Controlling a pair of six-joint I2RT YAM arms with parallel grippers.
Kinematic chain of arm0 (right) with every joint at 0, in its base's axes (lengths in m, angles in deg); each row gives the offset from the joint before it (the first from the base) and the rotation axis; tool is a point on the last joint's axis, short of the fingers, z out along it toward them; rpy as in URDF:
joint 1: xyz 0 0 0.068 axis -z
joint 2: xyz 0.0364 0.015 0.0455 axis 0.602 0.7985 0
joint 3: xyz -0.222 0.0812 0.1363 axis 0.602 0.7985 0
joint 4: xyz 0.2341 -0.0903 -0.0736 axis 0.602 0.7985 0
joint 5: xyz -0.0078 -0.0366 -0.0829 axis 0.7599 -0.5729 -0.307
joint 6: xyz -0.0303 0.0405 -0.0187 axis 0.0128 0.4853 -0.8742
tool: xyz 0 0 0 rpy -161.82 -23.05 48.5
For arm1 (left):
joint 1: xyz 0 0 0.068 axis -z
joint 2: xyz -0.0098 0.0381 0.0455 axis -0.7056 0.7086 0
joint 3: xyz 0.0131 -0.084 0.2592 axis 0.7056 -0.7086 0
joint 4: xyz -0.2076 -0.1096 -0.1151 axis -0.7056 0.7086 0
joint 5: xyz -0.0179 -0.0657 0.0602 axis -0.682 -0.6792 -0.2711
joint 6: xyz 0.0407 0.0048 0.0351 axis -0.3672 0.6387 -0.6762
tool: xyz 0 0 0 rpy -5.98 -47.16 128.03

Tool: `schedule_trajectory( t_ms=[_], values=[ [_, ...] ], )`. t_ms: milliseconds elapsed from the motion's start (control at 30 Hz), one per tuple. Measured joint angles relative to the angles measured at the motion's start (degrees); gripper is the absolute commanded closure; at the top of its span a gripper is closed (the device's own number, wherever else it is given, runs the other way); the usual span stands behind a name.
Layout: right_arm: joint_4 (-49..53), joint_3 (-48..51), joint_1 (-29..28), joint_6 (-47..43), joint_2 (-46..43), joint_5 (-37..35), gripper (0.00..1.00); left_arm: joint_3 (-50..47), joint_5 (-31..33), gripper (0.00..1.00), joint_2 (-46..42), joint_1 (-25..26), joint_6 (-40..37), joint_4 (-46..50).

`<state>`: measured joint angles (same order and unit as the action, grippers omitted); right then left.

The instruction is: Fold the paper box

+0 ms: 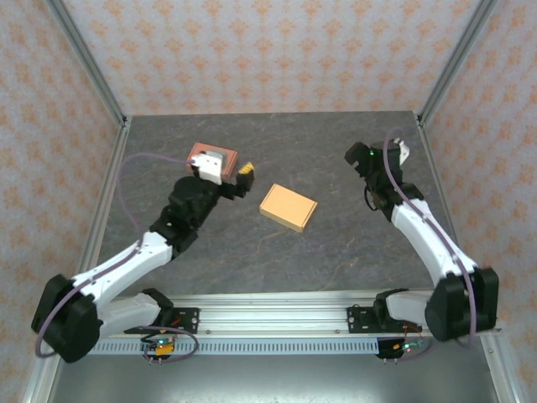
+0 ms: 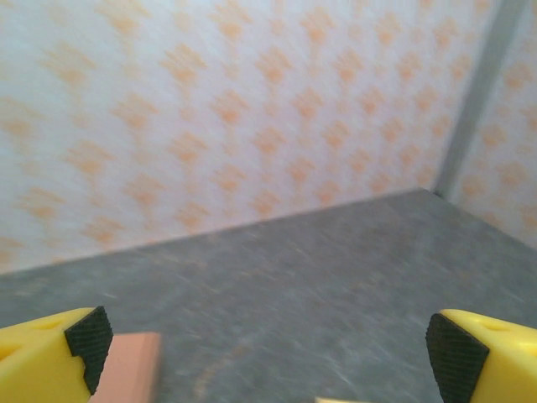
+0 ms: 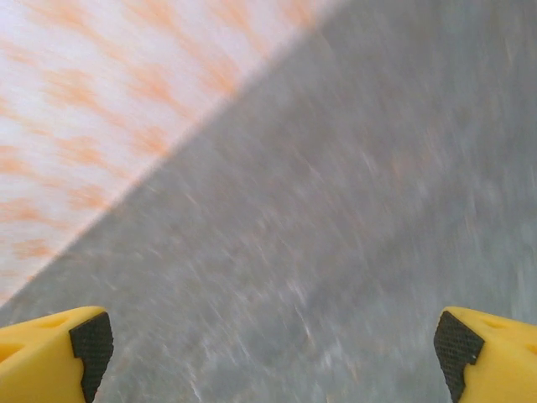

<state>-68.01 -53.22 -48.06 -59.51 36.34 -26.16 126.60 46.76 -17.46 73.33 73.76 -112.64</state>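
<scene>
I'm seeing left end effector (image 2: 268, 353) and right end effector (image 3: 273, 344) both standing wide; paper box (image 1: 288, 207) is lying on the counter (image 1: 336, 243), apart from both.

Left fingers (image 2: 44, 357), right fingers (image 3: 42, 354) apparently wide apart

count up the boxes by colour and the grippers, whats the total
orange box: 1
reddish box: 1
grippers: 2 (left gripper, right gripper, both open, holding nothing)
total: 4
</scene>
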Motion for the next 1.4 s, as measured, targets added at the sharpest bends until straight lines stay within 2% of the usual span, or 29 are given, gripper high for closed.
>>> schedule_trajectory(
  t_ms=[100,200,367,433,533,633,900,1067,1167,1233,1400],
  values=[
    [-10.2,5.1,0.0,-14.6,-9.1,-1.6,0.01,0.2,5.3,0.0,-4.6,-3.9,-1.7,5.5],
    [-16.2,10.6,0.0,-23.7,-14.7,-4.2,0.01,-1.0,12.6,0.0,-8.2,-7.0,-3.6,10.7],
    [-19.8,20.0,0.0,-27.2,-16.3,-7.3,0.01,-5.9,24.6,0.0,-11.8,-11.3,-4.3,16.9],
    [-22.1,24.9,0.0,-28.0,-15.2,-7.7,0.01,-9.6,25.8,0.0,-11.7,-13.2,-3.3,16.3],
    [-25.7,30.8,0.0,-29.2,-11.0,-9.0,0.01,-17.6,22.7,0.0,-10.5,-16.5,-2.9,13.9],
    [-29.9,34.1,0.2,-30.3,-5.0,-10.0,0.01,-21.7,17.7,0.0,-5.3,-19.7,-2.9,10.9],
    [-42.5,31.8,0.9,-35.4,13.1,-6.5,0.01,-20.2,1.1,0.0,10.8,-26.9,-3.3,-2.7],
    [-47.1,28.6,7.2,-33.4,18.0,-2.8,0.01,-16.6,-7.3,0.0,14.5,-31.0,-2.7,-6.1],
    [-48.9,28.7,9.7,-32.0,19.7,-1.9,0.01,-16.3,-10.4,0.0,18.0,-31.3,-1.8,-11.7],
    [-49.2,28.7,9.7,-31.6,20.0,-1.2,0.01,-15.0,-11.3,0.0,21.2,-31.1,-1.8,-11.5],
    [-50.8,28.7,9.6,-30.7,20.0,-0.9,0.01,-14.2,-10.1,0.0,23.4,-29.6,-1.5,-14.0]
  ],
)
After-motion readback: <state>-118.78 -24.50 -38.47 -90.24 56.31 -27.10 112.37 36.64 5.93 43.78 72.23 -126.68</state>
